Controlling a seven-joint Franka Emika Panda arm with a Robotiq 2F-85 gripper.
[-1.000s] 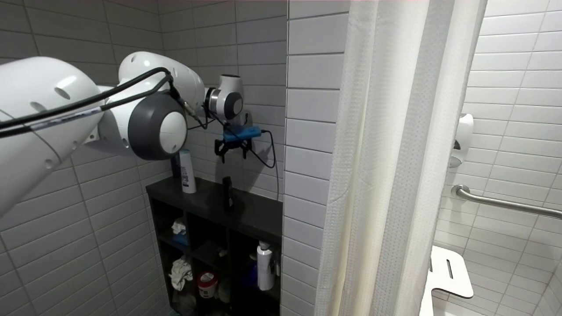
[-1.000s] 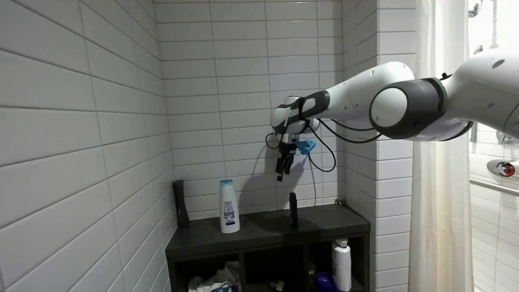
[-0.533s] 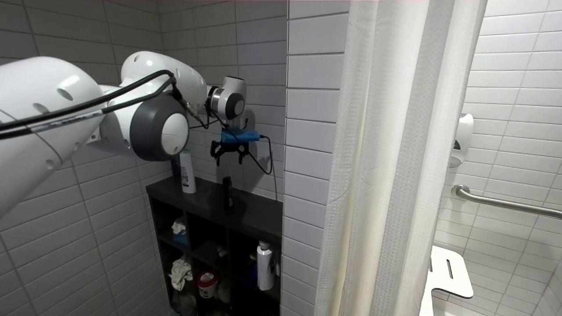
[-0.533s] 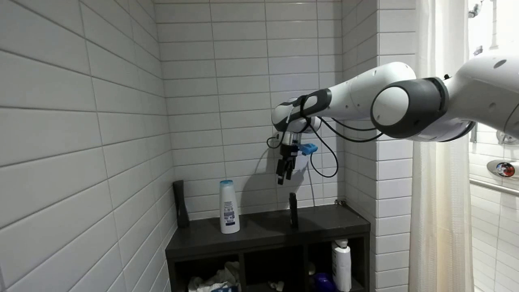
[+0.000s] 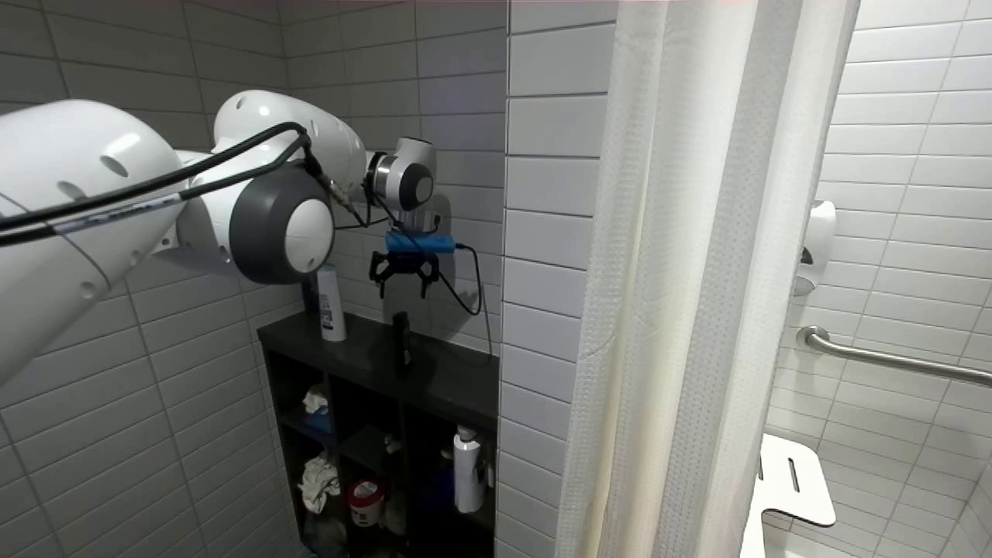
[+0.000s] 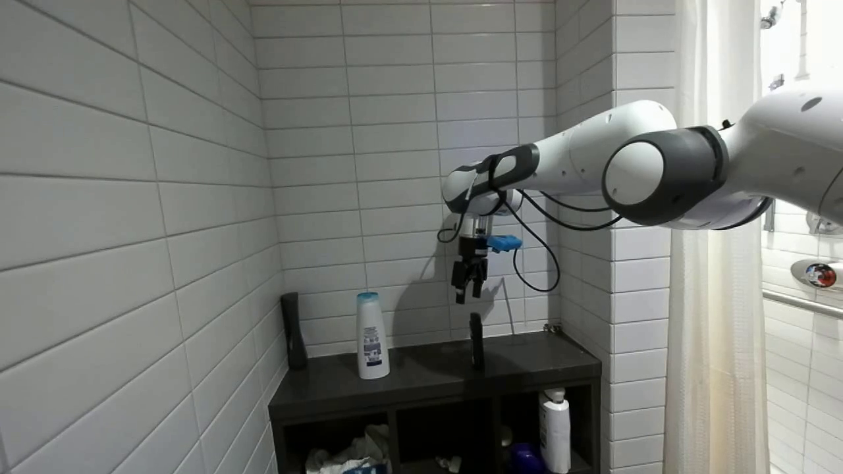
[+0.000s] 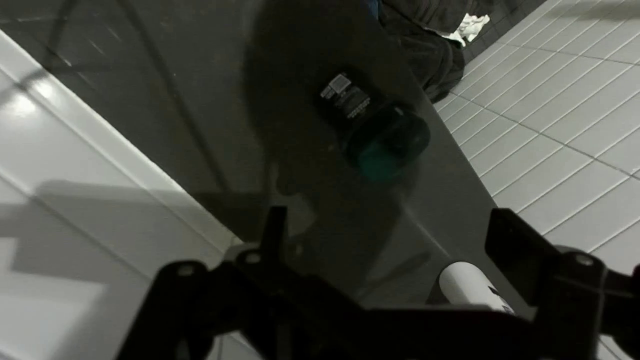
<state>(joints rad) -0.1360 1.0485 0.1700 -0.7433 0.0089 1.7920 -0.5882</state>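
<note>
My gripper (image 5: pixel 403 293) hangs above the dark shelf top (image 6: pixel 421 359), fingers pointing down and spread apart with nothing between them. Nearest to it is a slim black bottle (image 6: pixel 476 342), upright on the shelf just below the fingertips and apart from them. Seen from above in the wrist view, that black bottle (image 7: pixel 350 100) shows a small pale label and a dark green end, beyond the open gripper (image 7: pixel 390 212). A white bottle with a blue cap (image 6: pixel 373 339) stands to one side; in the wrist view part of the white bottle (image 7: pixel 472 285) is hidden behind the gripper.
A dark, narrow-waisted bottle (image 6: pixel 293 329) stands in the shelf's corner against the tiles. Compartments below hold a white spray bottle (image 5: pixel 468 471), crumpled cloths (image 5: pixel 319 482) and a red-and-white tub (image 5: pixel 366 502). Tiled walls enclose the shelf closely. A pale curtain (image 5: pixel 682 279) hangs nearby.
My gripper has sunk a little and swung to point more nearly straight down, closer above the black bottle. Its fingers have stayed apart. The bottles have not moved.
</note>
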